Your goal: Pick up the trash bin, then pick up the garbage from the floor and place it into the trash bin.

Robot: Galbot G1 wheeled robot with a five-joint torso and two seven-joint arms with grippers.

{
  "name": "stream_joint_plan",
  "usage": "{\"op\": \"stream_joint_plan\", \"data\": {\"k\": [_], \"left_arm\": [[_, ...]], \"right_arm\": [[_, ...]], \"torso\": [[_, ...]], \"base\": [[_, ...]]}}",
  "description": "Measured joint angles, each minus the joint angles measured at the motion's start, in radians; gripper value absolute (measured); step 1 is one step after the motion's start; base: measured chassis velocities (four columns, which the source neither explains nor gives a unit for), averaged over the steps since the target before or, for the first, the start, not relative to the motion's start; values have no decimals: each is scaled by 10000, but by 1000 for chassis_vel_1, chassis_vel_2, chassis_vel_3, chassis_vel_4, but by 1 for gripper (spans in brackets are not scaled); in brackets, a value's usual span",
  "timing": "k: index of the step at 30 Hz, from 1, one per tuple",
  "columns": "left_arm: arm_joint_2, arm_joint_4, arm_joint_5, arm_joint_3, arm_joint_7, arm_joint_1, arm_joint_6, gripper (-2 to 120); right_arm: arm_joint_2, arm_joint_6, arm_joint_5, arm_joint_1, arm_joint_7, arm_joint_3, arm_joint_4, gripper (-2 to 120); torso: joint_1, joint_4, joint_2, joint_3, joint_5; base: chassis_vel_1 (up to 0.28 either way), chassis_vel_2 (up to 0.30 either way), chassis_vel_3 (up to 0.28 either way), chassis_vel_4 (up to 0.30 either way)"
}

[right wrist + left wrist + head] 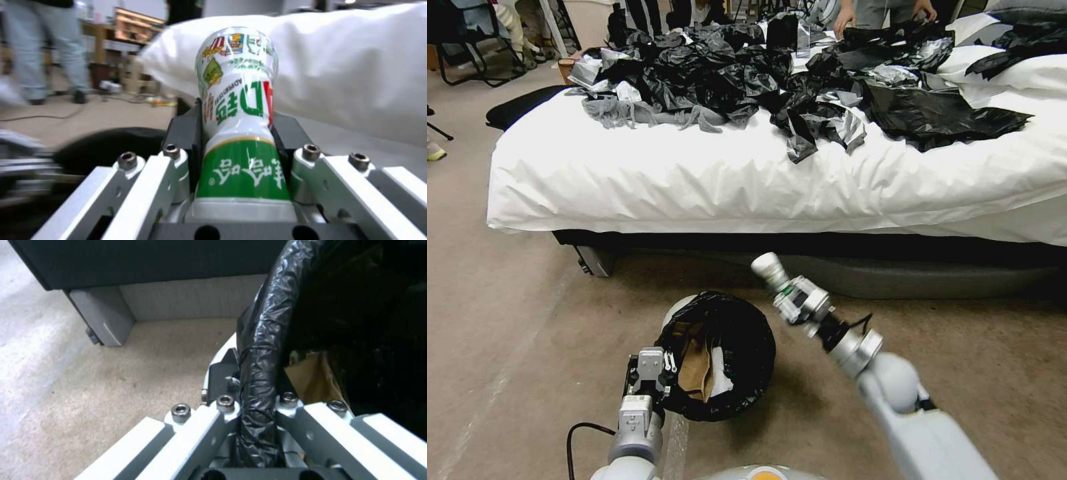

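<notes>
The trash bin [679, 308], white with a black liner, stands low in the head view with its mouth turned toward me. My left gripper [658, 371] is shut on its near-left rim; the left wrist view shows the liner-wrapped rim [260, 350] pinched in the left gripper [256, 396]. Brown paper [696, 370] and a white scrap of garbage lie inside the bin. My right gripper [799, 303] is shut on a small bottle [770, 267] with a green label, held just beyond the bin's right rim. In the right wrist view the bottle [238, 100] sticks out past the black pads [186, 130].
A bed with a white sheet [694, 180] spans the view just behind the bin, with a heap of black bags [747, 80] on top. Its grey leg [594, 260] stands to the left, and bare carpet [514, 333] lies on either side.
</notes>
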Motion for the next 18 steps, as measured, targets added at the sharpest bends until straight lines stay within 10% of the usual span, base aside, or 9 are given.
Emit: {"op": "stream_joint_plan", "data": {"k": [18], "left_arm": [[21, 43, 56, 164, 7, -62, 17, 0]], "right_arm": [[256, 20, -1241, 119, 692, -972, -1673, 34]], "torso": [[0, 2, 1, 1, 1]], "base": [[0, 0, 0, 0]]}}
